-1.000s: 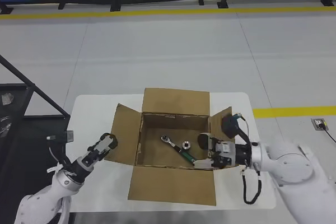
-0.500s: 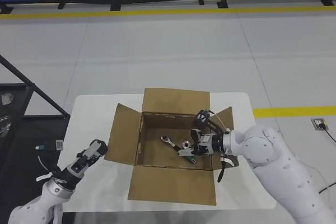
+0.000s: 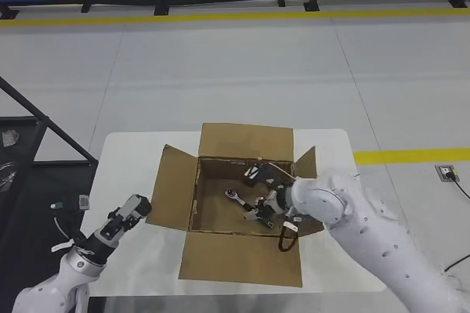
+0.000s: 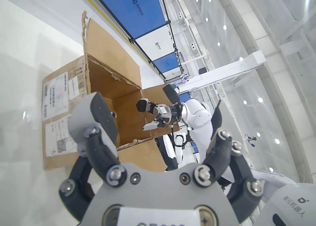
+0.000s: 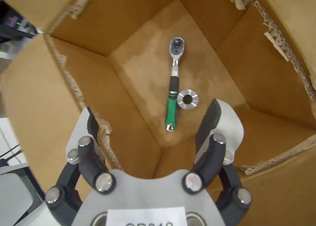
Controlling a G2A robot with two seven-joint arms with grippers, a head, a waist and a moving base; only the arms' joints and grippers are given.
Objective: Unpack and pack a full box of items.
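Note:
An open cardboard box (image 3: pixel 247 143) stands mid-table with all flaps spread out. On its floor lie a ratchet wrench (image 5: pixel 174 83) with a green and black handle and, touching the handle, a silver slotted ring (image 5: pixel 187 99). My right gripper (image 5: pixel 153 115) hangs open at about the height of the box's rim, well above the handle end of the wrench (image 3: pixel 235 195), holding nothing. In the top view the right gripper (image 3: pixel 264 213) covers the ring. My left gripper (image 3: pixel 133 210) rests open and empty over the table, just off the box's left flap, facing the box (image 4: pixel 111 81).
The white table (image 3: pixel 125 164) has bare room left of the box and a strip along its front edge. A black frame (image 3: pixel 16 149) stands beyond the table's left side. The box's front flap (image 3: pixel 239 258) lies flat toward me.
My right arm has swung from the box's right wall to well above the wrench. My left gripper has drawn back a little from the left flap.

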